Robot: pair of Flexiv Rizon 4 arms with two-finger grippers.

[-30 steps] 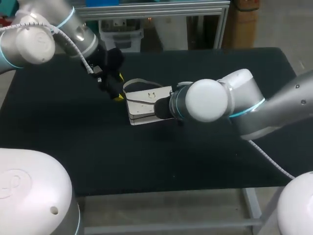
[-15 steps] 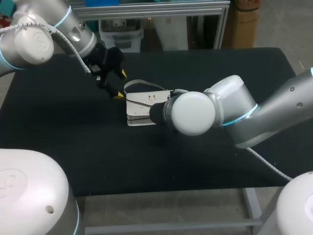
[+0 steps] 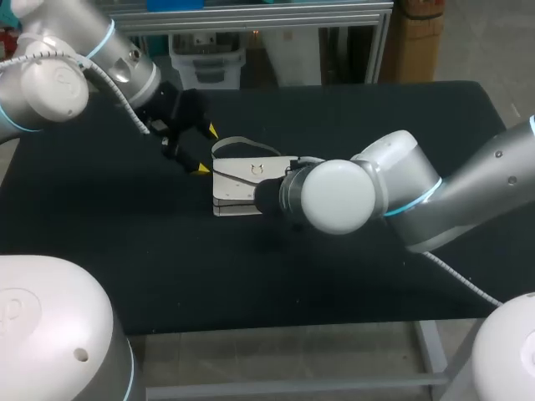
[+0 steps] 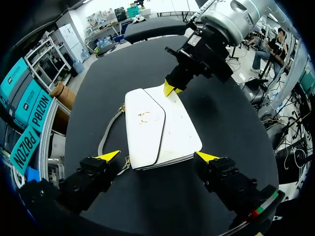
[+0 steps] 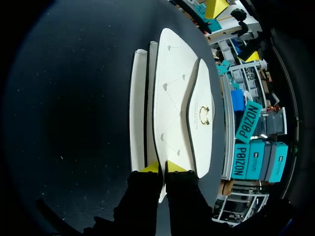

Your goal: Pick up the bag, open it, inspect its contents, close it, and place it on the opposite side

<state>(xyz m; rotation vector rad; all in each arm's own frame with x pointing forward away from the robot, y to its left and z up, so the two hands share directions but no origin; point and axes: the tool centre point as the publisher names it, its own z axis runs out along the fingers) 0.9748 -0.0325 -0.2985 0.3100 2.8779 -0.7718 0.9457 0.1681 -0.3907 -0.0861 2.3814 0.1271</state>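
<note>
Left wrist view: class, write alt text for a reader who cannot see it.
A white bag lies flat on the black table, just ahead of the wide-open left hand. The right hand pinches the bag's far edge, and a strap loops beside the bag.

The left gripper (image 3: 206, 149) has stayed open beside the bag (image 3: 238, 177), which slid slightly leftward

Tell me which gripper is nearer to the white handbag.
Right. The right gripper pinches one end of the white handbag with its fingers; the left gripper hangs open by the strap side, not touching it.
</note>
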